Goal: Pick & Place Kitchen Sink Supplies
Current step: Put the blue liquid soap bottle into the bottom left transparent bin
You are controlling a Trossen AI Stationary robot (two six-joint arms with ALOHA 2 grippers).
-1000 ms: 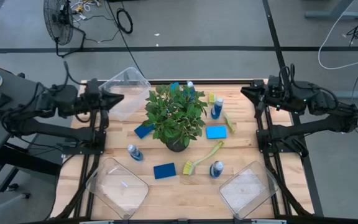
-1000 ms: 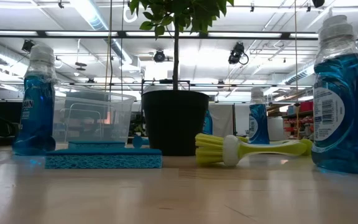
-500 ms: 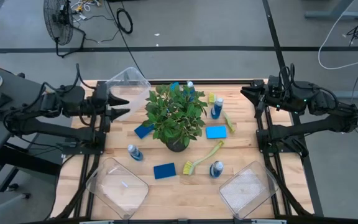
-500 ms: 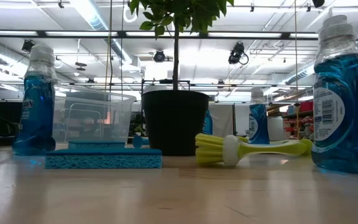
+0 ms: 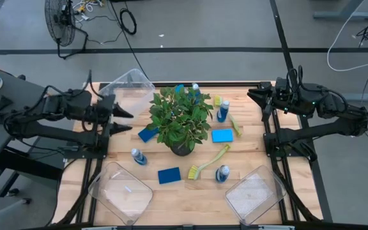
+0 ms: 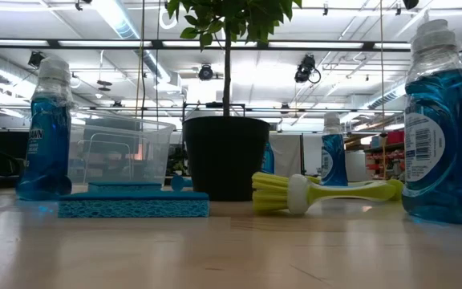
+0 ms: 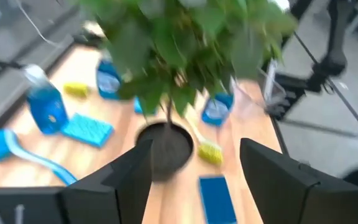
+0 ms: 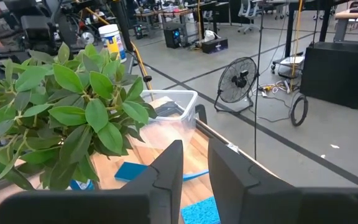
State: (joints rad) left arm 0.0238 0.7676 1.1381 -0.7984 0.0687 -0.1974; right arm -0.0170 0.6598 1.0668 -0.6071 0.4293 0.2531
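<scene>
We take the potted plant [image 5: 181, 121] at mid-table as our landmark and read across from the left. The left gripper [image 5: 122, 119] hovers left of the plant, in front of the far-left clear bin [image 5: 128, 89], its fingers spread wide apart and empty. The nearest supply is the blue sponge [image 5: 148, 133], lying just beside the plant's left edge — ahead of the open jaws and slightly toward the table's front, its long axis running diagonally. A small blue bottle [image 5: 138, 156] stands further forward of that, left of the pot. Right of the plant lie another sponge [image 5: 222, 135] and a yellow-green brush [image 5: 209, 163]. The right gripper [image 5: 255, 98] waits at the far-right edge, fingers nearly together, holding nothing. We judge the left arm far better placed for that sponge.
</scene>
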